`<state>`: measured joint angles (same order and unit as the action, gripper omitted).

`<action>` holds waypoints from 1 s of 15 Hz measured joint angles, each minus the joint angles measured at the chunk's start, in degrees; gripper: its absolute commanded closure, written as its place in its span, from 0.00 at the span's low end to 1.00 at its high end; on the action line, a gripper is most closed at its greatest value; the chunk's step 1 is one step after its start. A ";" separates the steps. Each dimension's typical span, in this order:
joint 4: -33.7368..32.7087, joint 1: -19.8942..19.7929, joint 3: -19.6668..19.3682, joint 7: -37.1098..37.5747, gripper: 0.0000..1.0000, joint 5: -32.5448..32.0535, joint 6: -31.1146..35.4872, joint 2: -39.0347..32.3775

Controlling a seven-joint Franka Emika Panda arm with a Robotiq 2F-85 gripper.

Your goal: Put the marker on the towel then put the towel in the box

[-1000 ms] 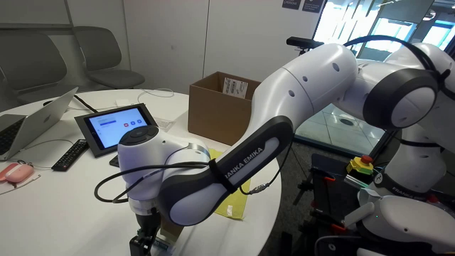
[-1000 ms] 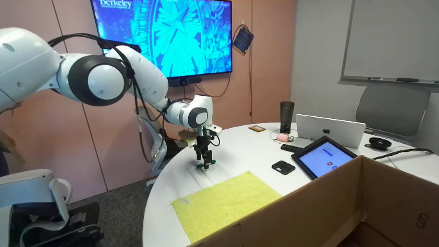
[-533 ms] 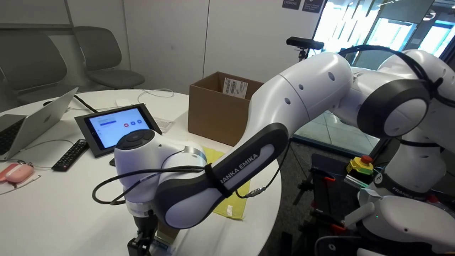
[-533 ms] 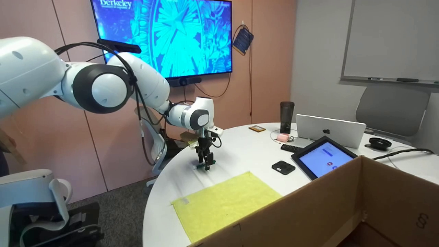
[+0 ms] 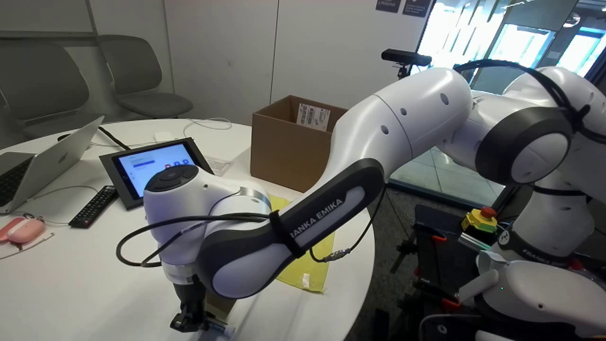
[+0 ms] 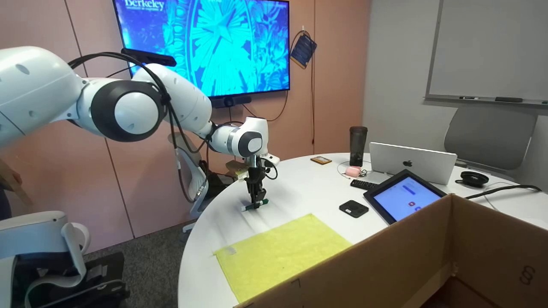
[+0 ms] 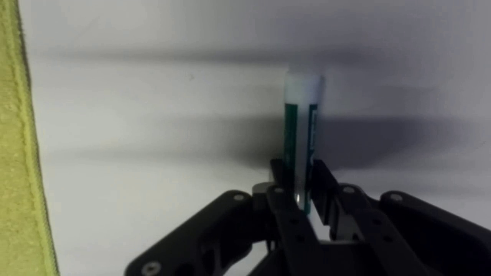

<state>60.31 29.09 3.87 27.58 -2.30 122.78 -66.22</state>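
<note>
The marker, green and white with a pale end, sits between the fingers of my gripper, which press against both its sides. In an exterior view the marker is down at the tabletop, and my gripper reaches it from above. Whether it touches the table I cannot tell. The yellow towel lies flat nearby, and the towel's edge runs along the left of the wrist view. Past the towel stands the brown cardboard box, its top open and a white label inside.
On the round white table are a tablet, a laptop, a black remote and a squat black gadget. A dark tumbler and a pink case stand farther back.
The gripper's jaws, spread apart around the marker before, have come together on it. The wrist has shifted slightly, to the left in an exterior view. Towel and box have not moved.
</note>
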 measured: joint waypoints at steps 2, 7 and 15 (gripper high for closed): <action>-0.11 -0.01 0.00 -0.03 0.95 0.00 -0.58 0.01; -0.10 -0.45 0.17 -0.12 0.95 0.00 -0.81 0.75; 8.35 -5.68 0.26 -1.08 0.95 0.41 0.39 12.98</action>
<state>68.66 23.41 4.13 26.50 -1.89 123.18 -53.24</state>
